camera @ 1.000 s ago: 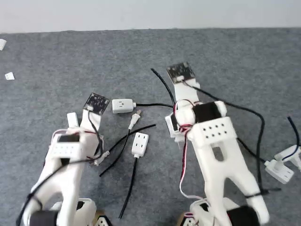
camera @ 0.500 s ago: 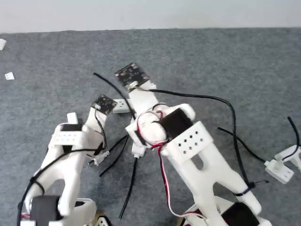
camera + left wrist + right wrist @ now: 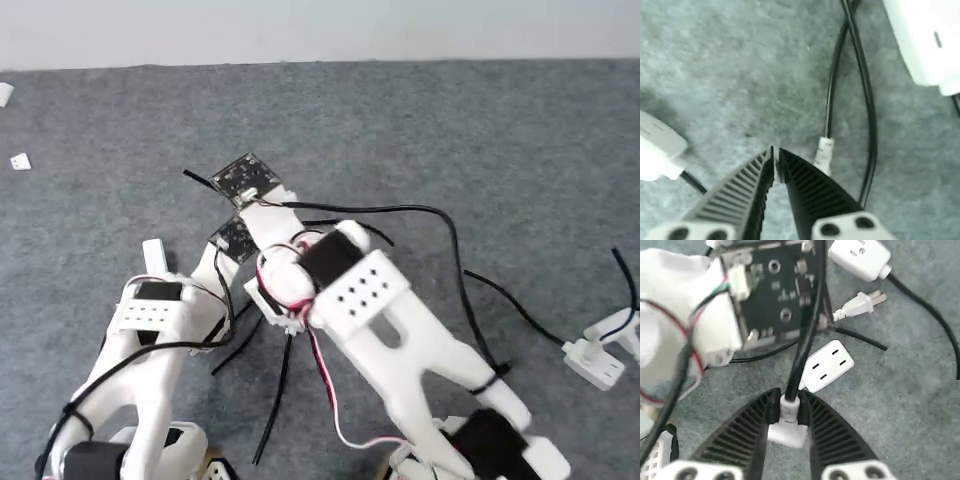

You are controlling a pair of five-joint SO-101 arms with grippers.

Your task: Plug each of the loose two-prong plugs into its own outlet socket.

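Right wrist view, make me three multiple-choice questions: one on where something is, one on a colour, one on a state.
1. Where does the loose two-prong plug lie?
A. In the right gripper
B. On the carpet between two white outlet sockets
C. Pushed into a socket

2. What colour is the cord on the plug in the right gripper?
A. Red
B. White
C. Black

3. How is the right gripper?
A. Shut on a white plug
B. Open and empty
C. Shut on an outlet socket

Answers:
1 B: the two-prong plug lies bare-pronged on the carpet, with one outlet socket on one side and the other outlet socket on the other.
2 C: the cord rising from it is black.
3 A: the right gripper presses on the white plug from both sides.
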